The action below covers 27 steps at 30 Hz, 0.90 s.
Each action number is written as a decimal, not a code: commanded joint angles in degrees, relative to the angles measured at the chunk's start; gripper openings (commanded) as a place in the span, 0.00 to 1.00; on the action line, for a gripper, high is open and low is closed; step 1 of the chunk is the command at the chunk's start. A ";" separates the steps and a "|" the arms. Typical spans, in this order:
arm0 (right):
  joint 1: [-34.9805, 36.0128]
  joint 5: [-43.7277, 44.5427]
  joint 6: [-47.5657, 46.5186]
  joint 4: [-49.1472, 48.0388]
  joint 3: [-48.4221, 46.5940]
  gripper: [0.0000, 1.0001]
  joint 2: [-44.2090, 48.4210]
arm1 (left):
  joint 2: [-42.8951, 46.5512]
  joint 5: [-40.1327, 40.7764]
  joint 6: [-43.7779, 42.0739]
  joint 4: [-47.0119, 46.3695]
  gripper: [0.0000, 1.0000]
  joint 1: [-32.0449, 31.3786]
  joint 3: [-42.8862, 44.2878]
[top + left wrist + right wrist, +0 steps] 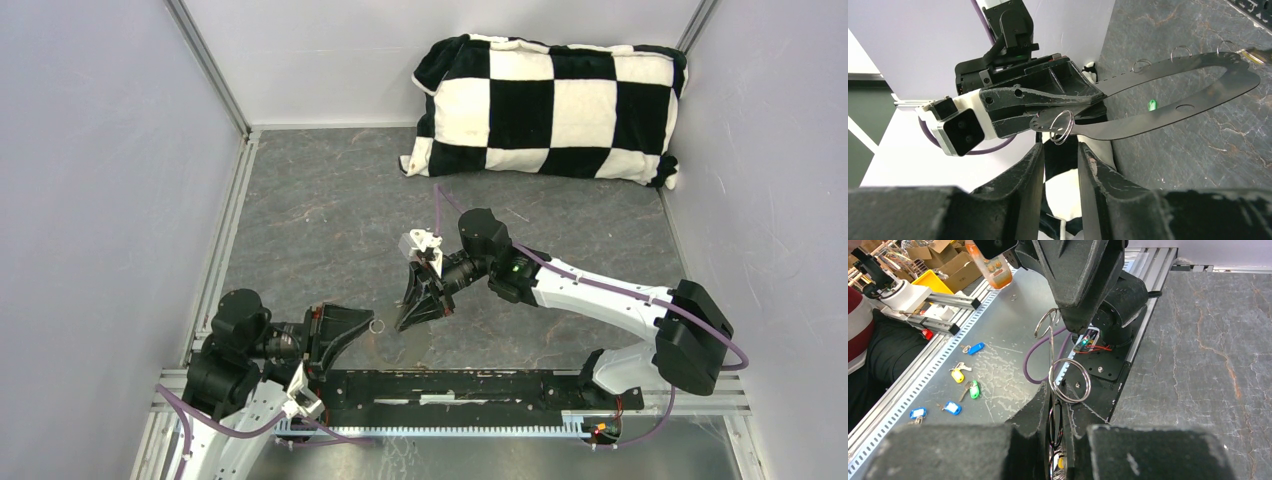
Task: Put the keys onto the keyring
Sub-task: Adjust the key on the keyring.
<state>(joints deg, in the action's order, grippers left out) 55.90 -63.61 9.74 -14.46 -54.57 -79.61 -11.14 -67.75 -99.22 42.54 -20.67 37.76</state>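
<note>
The keyring [1128, 127] is a long, flat grey oval loop. My right gripper [1057, 400] is shut on it, and in the right wrist view it shows edge-on. Small split rings [1089, 382] hang from it. One split ring [1072, 121] dangles at the loop's near tip, just beyond my left gripper [1060, 150]. The left gripper is open with nothing between its fingers. From above, that ring [377, 325] sits between the left gripper [366, 323] and the right gripper [408, 320]. A yellow key head [1061, 462] shows deep between the right fingers. A green key head [1151, 105] appears through the loop.
A black-and-white checkered pillow [550, 105] lies at the back right. Grey walls close in both sides. A black rail [460, 385] runs along the near edge. Beyond that edge, several coloured key tags [964, 382] lie on a metal bench.
</note>
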 commanded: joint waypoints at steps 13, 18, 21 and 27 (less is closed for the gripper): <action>0.35 -2.20 -0.09 1.79 -4.53 0.01 -1.53 | -1.01 -3.35 -21.07 10.31 0.33 0.10 0.40; 0.35 -2.71 0.38 3.16 -5.45 0.01 -2.91 | -2.69 -1.98 -27.62 13.62 0.26 0.11 1.19; 0.40 -2.83 -1.20 5.88 -6.19 0.01 -3.34 | -2.60 -1.61 -27.66 13.62 0.23 0.13 1.45; 0.40 -2.65 -2.60 7.69 -6.29 0.01 -3.45 | -1.67 -1.84 -26.02 13.61 0.19 0.10 1.61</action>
<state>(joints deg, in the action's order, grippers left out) 56.05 -65.60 8.51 -6.26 -57.54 -83.42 -12.97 -68.82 -117.14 54.78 -20.64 37.80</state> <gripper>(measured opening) 0.120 0.200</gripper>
